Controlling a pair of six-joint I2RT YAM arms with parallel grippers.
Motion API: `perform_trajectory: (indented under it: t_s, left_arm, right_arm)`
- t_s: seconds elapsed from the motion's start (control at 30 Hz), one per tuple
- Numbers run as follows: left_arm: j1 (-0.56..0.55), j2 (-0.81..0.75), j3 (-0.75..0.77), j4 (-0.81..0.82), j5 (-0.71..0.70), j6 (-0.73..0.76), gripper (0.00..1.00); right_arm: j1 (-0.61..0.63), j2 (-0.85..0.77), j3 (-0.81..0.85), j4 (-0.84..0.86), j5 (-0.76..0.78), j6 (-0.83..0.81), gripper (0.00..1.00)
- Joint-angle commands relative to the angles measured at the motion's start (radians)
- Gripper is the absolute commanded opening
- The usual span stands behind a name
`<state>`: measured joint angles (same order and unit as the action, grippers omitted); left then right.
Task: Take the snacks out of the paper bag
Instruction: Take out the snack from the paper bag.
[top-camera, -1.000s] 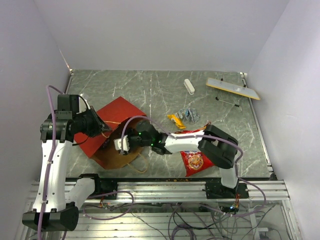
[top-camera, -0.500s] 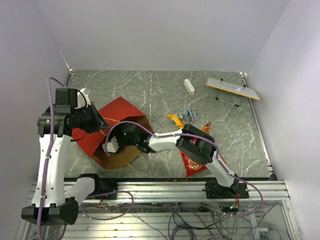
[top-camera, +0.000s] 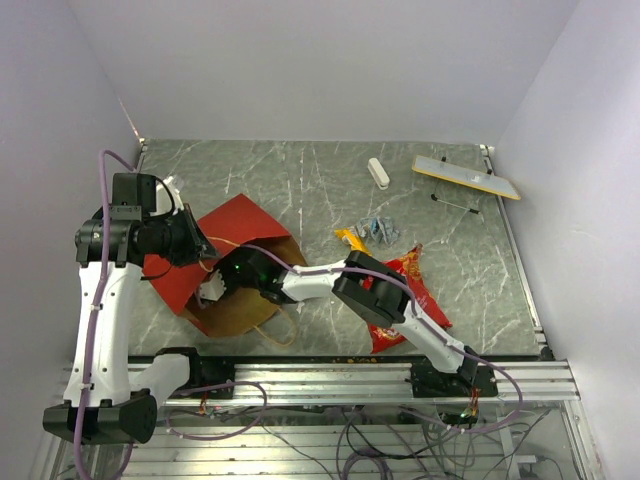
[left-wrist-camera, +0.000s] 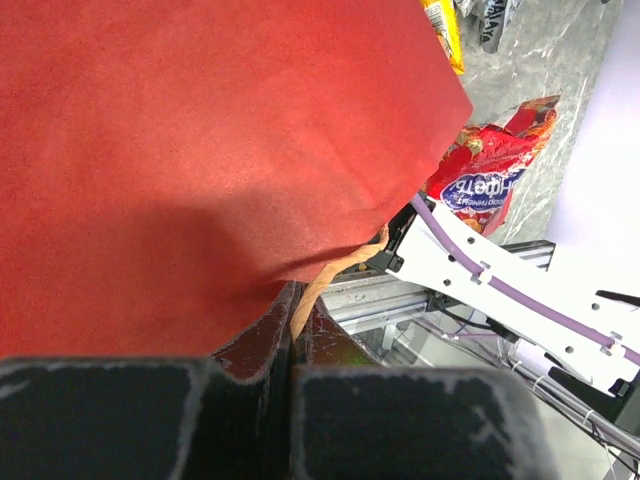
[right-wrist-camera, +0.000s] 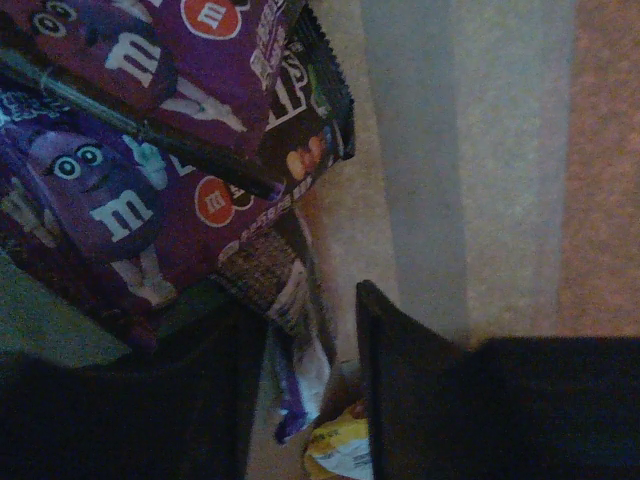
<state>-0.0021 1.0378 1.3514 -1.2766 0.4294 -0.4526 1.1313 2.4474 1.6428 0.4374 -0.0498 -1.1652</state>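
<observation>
The paper bag (top-camera: 238, 228), red outside and brown inside, lies on its side with its mouth toward the near edge. My left gripper (top-camera: 203, 254) is shut on its tan handle (left-wrist-camera: 312, 292) and holds the mouth up. My right gripper (top-camera: 213, 290) is inside the bag and open. In the right wrist view, purple candy packs (right-wrist-camera: 130, 150) lie ahead of its fingers (right-wrist-camera: 405, 380); a small wrapper (right-wrist-camera: 290, 340) and a yellow wrapper (right-wrist-camera: 340, 452) lie between them. The red chip bag (top-camera: 402, 298) and small candy bars (top-camera: 368, 235) lie on the table.
A white oblong block (top-camera: 378, 172), a grey strip with a yellow edge (top-camera: 465, 177) and a thin dark stick (top-camera: 457, 205) lie at the back right. The right arm's white link (left-wrist-camera: 500, 290) stretches across in front of the bag mouth.
My right gripper has moved left, deeper into the bag, and its arm has stretched out, uncovering the chip bag. The left gripper keeps hold of the handle.
</observation>
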Motion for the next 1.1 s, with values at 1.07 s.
perform_trajectory:
  t_s: [1.07]
  left_arm:
    - [-0.003,-0.065,0.004,0.177,-0.008,-0.173,0.07]
  right_arm:
    - [-0.009,-0.526,-0.49,-0.062,-0.037,0.512,0.0]
